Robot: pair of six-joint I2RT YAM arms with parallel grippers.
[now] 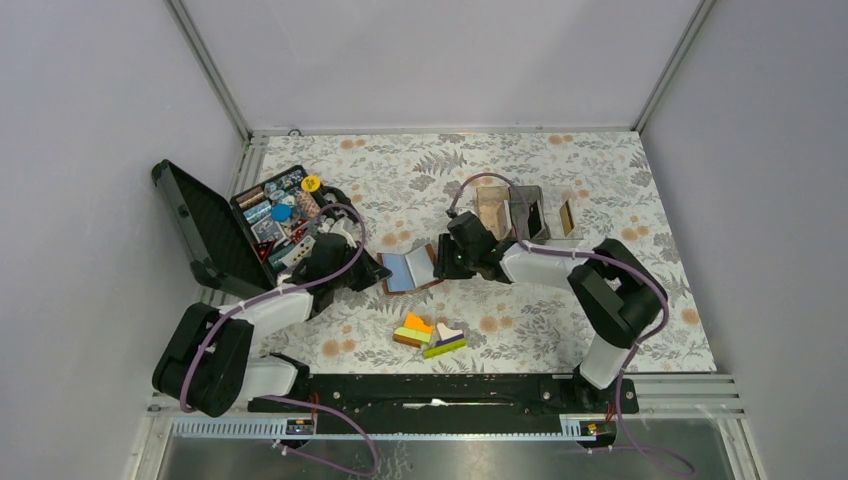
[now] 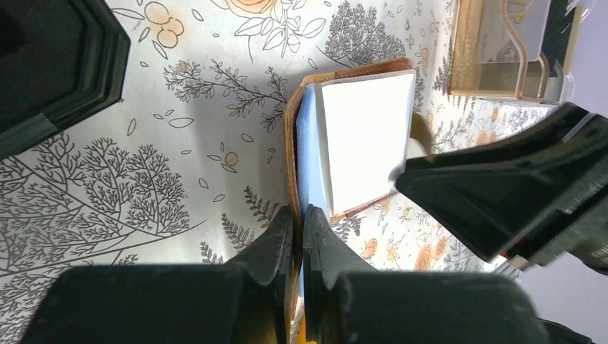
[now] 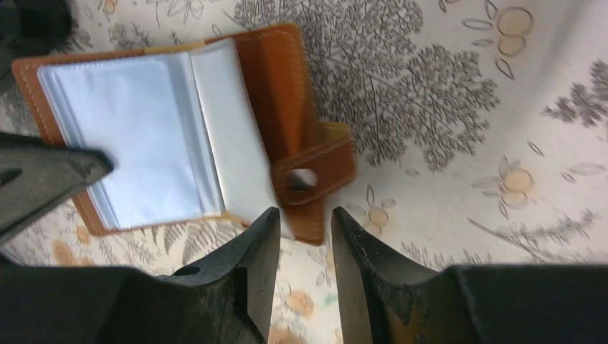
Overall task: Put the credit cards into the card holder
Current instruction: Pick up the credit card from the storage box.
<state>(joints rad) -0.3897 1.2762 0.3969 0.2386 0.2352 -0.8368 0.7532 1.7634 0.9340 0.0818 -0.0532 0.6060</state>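
The holder (image 1: pixel 408 270) lies open on the flowered table (image 1: pixel 600 180) between the two arms, and from above both wrists cover its side edges. Its clear sleeves (image 3: pixel 136 136) show only pale blue and white, so I cannot tell whether any cards sit in them. No loose card can be made out for certain in any view. The left gripper (image 2: pixel 297 218) has its fingers pressed together on the brown cover edge. The leather runs down into the thin slit between them, and the rest of that edge is lost behind the fingers. The right gripper (image 3: pixel 305 222) has its jaws apart at the opposite side, just below the snap tab (image 3: pixel 310 174). The corner of the cover lies at the gap between the tips, and whether either finger touches it cannot be told. That view is blurred at the tab. Behind the right wrist stand the compartment boxes (image 1: pixel 520 210), one clear and one brown. They are partly hidden by the arm, with tan upright pieces inside that may be dividers or cards. At far left the black case (image 1: pixel 195 225) stands open. Its tray is crowded with small parts, among them a yellow and a blue round piece, and the rest are too small to name. Coloured blocks (image 1: pixel 430 335) lie in a loose heap near the holder, towards the arm bases.
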